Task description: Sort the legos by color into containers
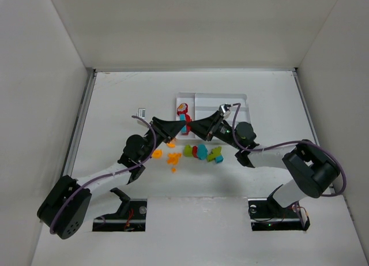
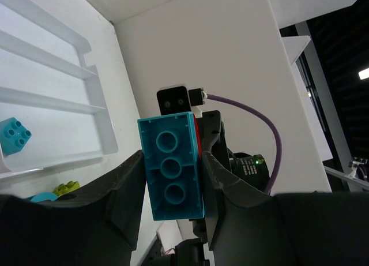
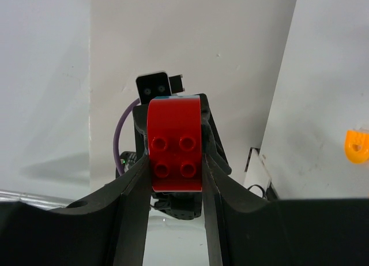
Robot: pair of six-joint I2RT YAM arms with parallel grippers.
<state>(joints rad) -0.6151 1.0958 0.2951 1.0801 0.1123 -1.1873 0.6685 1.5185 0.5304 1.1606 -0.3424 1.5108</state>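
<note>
Your left tool (image 2: 173,179) grips the teal brick (image 2: 171,165), right tool (image 3: 176,162) the red brick (image 3: 174,145); they look joined. Pull straight apart, over the tray (image 2: 109,145).

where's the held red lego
The red lego is in the right tool, against the teal brick the left tool holds, by the tray's near-left corner, top view.

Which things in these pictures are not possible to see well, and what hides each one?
Top view: the left arm and right arm cover the white tray's near side.
Top view: the red and yellow piece in the tray is too small to identify.
Left wrist view: the teal brick hides most of the red brick; whether they are joined is unclear.
Right wrist view: the orange lego is cut by the right edge.
</note>
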